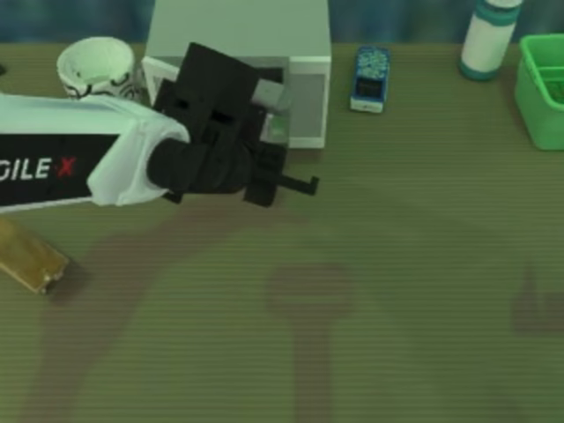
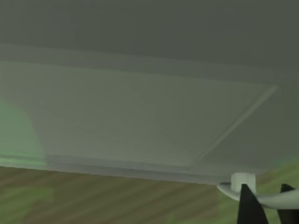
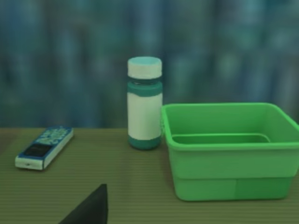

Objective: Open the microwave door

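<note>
1. Microwave [image 1: 238, 35] sits at the bench's twelve o'clock; its microwave door [image 1: 295, 110] faces me.
2. My left gripper [image 1: 269, 132] crowds the door; whether its jaws are clenched, I cannot tell.
3. I'd swing the door slowly along its arc.

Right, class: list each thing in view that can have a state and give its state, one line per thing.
microwave door: looks shut, or nearly so
left gripper: close against the door's front
right gripper: only a dark tip shows, away from the microwave
white bottle: upright, cap on
green bin: upright, open-topped, nothing seen inside
remote: lying flat
cup: upright
</note>
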Available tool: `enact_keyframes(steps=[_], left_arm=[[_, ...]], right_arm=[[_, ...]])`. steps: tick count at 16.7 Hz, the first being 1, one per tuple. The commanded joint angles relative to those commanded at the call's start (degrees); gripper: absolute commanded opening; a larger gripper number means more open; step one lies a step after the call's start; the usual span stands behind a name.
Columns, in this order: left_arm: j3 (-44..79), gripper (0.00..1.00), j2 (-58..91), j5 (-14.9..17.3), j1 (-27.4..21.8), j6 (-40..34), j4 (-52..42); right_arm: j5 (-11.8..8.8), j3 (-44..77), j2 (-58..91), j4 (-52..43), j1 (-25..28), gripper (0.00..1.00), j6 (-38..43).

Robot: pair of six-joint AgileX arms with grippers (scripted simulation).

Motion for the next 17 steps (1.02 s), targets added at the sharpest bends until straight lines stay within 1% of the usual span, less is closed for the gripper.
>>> enact_keyframes(steps=[7, 9, 14, 17], left_arm=[[0.0, 0.0, 0.0, 0.0, 0.0, 0.0, 0.0], [0.04, 0.0, 0.03, 0.59, -0.38, -0.19, -0.04], [-1.6, 0.0, -1.26, 2.07, 0.84, 2.35, 0.5], [-1.73, 0.0, -1.32, 2.18, 0.91, 2.53, 0.52]], right_arm=[[0.0, 0.0, 0.0, 0.0, 0.0, 1.0, 0.0], [0.0, 0.0, 0.0, 0.0, 0.0, 1.0, 0.0], [0.0, 0.0, 0.0, 0.0, 0.0, 1.0, 0.0], [0.0, 0.0, 0.0, 0.0, 0.0, 1.0, 0.0]])
